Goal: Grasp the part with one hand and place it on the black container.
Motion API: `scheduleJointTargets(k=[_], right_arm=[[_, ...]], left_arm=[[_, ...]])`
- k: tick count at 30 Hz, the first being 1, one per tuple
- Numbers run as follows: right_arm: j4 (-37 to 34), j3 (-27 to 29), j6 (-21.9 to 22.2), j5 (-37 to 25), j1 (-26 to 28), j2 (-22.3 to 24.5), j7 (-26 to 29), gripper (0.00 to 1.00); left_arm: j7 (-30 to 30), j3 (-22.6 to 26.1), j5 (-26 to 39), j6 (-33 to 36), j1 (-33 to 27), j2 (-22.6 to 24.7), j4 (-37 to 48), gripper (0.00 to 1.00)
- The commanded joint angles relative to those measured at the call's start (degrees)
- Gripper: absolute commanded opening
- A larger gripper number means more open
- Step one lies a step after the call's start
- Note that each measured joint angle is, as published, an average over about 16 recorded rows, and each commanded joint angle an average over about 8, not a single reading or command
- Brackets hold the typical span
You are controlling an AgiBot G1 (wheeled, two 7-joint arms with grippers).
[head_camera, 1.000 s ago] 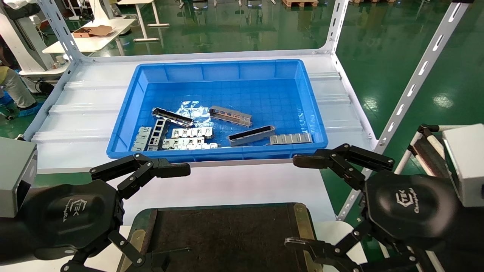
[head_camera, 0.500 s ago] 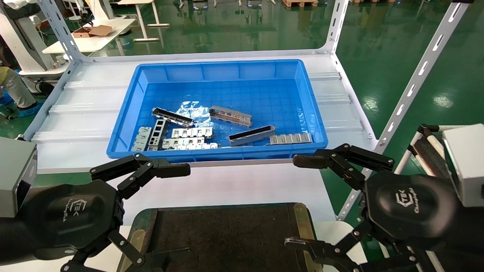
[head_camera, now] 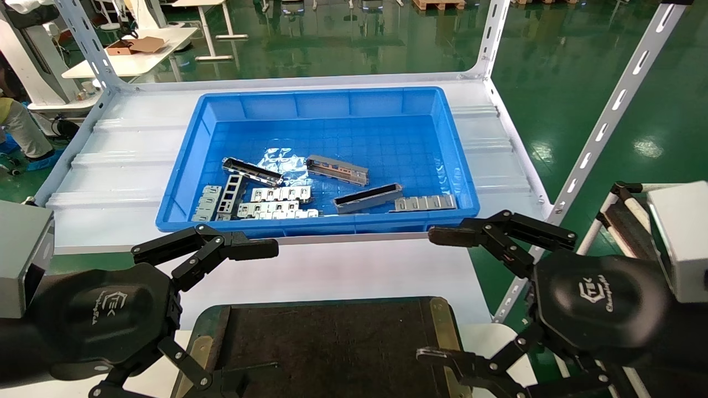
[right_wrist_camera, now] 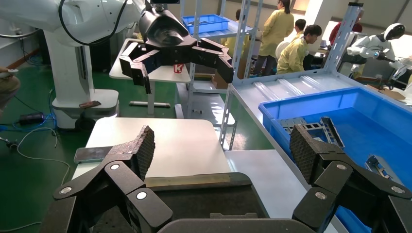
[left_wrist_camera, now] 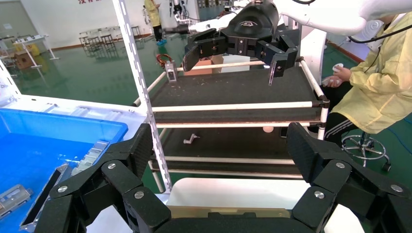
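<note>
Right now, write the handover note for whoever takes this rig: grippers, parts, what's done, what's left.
Left gripper: open, empty, hovering at the left edge of the black container.
Right gripper: open, empty, at the container's right edge.
The part: lying in the blue bin on the shelf, among a black-lined channel and silver tabbed strips.
Done: nothing; the container holds no part.
Left: reach into the bin with one gripper, grasp the part, carry it back, set it on the container.

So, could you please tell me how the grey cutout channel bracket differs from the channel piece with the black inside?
The grey sheet-metal bracket with rectangular cutouts lies farther back in the blue plastic bin; the black-lined channel piece lies nearer the front wall. Their long axes slant opposite ways. Both are narrow, elongated, and untouched.
</note>
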Motion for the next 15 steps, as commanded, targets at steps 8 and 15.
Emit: scheduleJointTargets(k=[8,15], right_arm=[[0.00,0.00,0.00,0.00,0.00,0.00,0.00,1.00],[0.00,0.00,0.00,0.00,0.00,0.00,0.00,1.00]], left_arm=[[0.00,0.00,0.00,0.00,0.00,0.00,0.00,1.00],[-0.01,-0.01,0.00,0.00,0.01,-0.01,-0.02,1.00]])
